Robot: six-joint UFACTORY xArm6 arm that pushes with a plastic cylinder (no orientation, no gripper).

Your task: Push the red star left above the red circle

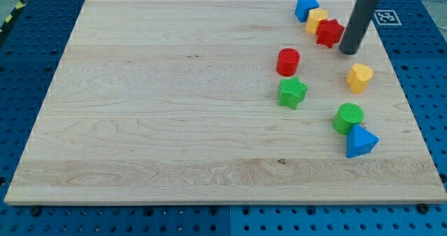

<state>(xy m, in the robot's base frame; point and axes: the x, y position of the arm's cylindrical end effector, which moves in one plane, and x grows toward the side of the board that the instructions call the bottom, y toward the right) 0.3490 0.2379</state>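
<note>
The red star [329,32] lies near the view's top right, touching a yellow block [316,19] on its upper left. The red circle [288,61] stands below and to the left of the star. My tip [348,51] rests on the board just right of the red star and slightly below it, very close to it. The rod rises from the tip to the view's top edge.
A blue block [306,8] touches the yellow block at the top. A green star [292,93] lies just below the red circle. A yellow heart-like block [359,77], a green circle [348,117] and a blue triangle [360,142] stand along the wooden board's [174,110] right side.
</note>
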